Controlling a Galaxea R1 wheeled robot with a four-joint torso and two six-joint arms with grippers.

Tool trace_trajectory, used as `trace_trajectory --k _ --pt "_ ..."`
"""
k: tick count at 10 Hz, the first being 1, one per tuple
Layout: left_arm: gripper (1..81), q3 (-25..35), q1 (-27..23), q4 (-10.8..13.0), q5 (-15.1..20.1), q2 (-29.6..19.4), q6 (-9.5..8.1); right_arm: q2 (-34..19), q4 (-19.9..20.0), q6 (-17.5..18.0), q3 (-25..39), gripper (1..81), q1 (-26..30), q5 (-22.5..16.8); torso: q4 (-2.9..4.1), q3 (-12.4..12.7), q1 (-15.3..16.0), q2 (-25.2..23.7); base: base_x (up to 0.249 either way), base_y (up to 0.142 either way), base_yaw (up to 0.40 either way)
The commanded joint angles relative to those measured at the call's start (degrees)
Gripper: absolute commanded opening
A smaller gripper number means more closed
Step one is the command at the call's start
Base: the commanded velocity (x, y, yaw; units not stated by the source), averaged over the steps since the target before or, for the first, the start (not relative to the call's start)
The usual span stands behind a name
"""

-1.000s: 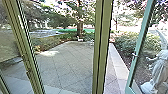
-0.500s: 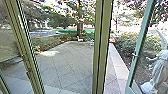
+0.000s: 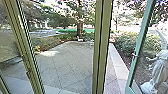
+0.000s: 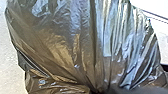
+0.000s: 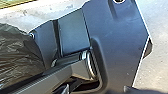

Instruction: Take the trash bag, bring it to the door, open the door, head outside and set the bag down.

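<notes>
The dark, shiny trash bag point(image 4: 75, 45) looms large in the left wrist view, its creases drawn together at my left gripper point(image 4: 100, 90), which is shut on it. Part of the bag point(image 5: 17, 57) also appears in the right wrist view, beside the robot's base plate and jointed bar. In the head view, a teal-framed glass door point(image 3: 140, 45) with a small handle point(image 3: 135, 55) stands at the right. Green posts point(image 3: 101, 47) rise near the middle, and another green frame point(image 3: 25, 50) leans across the left.
Beyond the glass and posts lies a paved yard point(image 3: 67, 62), with a pale kerb point(image 3: 119, 65) along its right side. A tree point(image 3: 80, 28) and bushes point(image 3: 125, 45) stand farther out. A pale statue point(image 3: 158, 72) is at the far right, seen past the teal frame.
</notes>
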Motion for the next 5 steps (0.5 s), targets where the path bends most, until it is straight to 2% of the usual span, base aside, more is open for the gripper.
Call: trace_trajectory --k 1,5 --pt "1.0 -0.1 -3.1 0.5 3.6 0.1 0.02 0.4 -0.5 -0.3 0.4 81.1 2.8 -3.3 0.00 0.0 0.0 0.0 0.000 0.000 -0.146" --pt "1.0 -0.1 -3.1 0.5 3.6 0.1 0.02 0.5 -0.5 -0.3 0.6 81.1 2.8 -3.3 0.00 0.0 0.0 0.0 0.000 0.000 -0.155"
